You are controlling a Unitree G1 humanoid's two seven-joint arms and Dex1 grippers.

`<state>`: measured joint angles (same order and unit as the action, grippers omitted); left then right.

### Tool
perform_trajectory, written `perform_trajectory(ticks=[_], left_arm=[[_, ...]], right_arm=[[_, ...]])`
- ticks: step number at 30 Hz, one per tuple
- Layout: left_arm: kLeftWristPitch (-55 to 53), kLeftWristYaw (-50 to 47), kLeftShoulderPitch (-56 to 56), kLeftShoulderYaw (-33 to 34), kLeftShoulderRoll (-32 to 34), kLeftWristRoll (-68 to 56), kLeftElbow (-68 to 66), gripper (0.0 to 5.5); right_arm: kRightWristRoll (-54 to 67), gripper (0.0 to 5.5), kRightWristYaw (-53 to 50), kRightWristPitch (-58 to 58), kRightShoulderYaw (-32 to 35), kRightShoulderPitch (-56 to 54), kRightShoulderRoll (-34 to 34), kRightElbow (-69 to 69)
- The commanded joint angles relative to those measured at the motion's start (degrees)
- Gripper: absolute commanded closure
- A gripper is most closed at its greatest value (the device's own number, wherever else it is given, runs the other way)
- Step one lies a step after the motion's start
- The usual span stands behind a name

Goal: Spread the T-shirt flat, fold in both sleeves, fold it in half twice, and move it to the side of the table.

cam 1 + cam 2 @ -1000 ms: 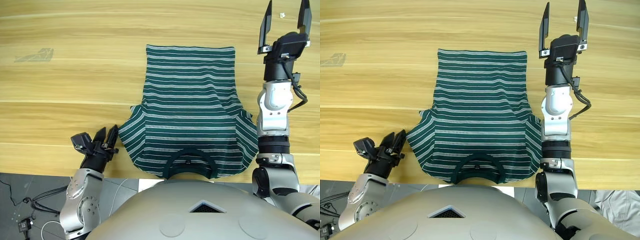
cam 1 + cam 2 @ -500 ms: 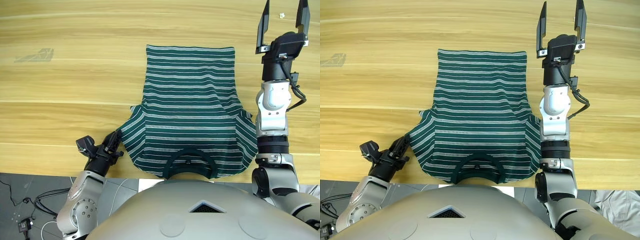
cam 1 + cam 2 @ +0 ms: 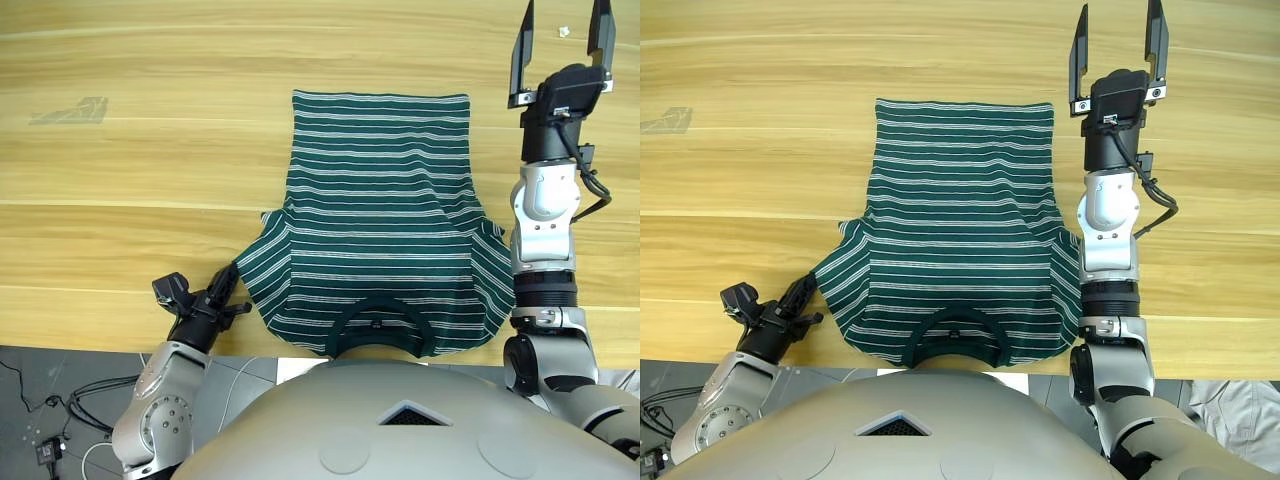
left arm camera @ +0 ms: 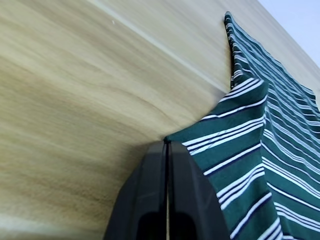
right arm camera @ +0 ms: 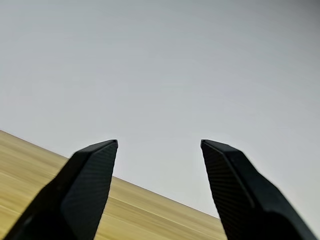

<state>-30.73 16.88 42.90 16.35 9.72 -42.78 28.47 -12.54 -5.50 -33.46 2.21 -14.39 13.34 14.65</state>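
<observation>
Green striped T-shirt (image 3: 378, 215) lay flat, collar at the bench's (image 3: 150, 180) near edge. Left tool (image 4: 166, 143) was together at the sleeve (image 3: 262, 272) tip, grip unclear; right tool (image 3: 565, 25) apart. The fold likely wanted a firm pinch, carried low inward.

Head stereo pair steeply down over one table (image 3: 150, 60); left wrist camera close, low; right one high, looking out past the table edge.

T-shirt (image 3: 380, 200) dark green, thin white stripes; table (image 3: 150, 180) light wood-grain.

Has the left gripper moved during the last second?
Yes. The left gripper went toward its right, up to the corner of the sleeve, which lay still, and closed there.
</observation>
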Motion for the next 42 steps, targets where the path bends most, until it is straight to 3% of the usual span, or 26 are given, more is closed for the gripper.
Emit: perform_trajectory(ticks=[1,17,22,29,42], left_arm=[[-0.4,0.6,-0.2,-1.2,0.5,1.2,-1.5,5.47],[8.7,14.0,3.2,-2.9,-2.5,-9.8,8.4,5.47],[12.1,17.9,5.1,-12.2,1.7,3.1,8.7,5.47],[19.6,13.8,3.4,-23.3,6.0,25.2,4.2,5.47],[23.3,17.1,3.6,-28.7,9.1,23.2,8.2,5.47]], right_arm=[[-0.5,2.39,-0.3,0.6,-0.4,-1.4,-0.3,1.2],[-0.9,2.39,-0.2,0.2,-1.5,-2.0,-0.3,3.6],[-0.8,2.39,-0.1,0.2,-1.9,-2.0,-0.2,3.7],[-0.7,2.39,0.1,0.1,-2.2,-1.9,-0.1,3.6],[-0.8,2.39,0.2,0.2,-2.8,-2.0,-0.2,4.2]])
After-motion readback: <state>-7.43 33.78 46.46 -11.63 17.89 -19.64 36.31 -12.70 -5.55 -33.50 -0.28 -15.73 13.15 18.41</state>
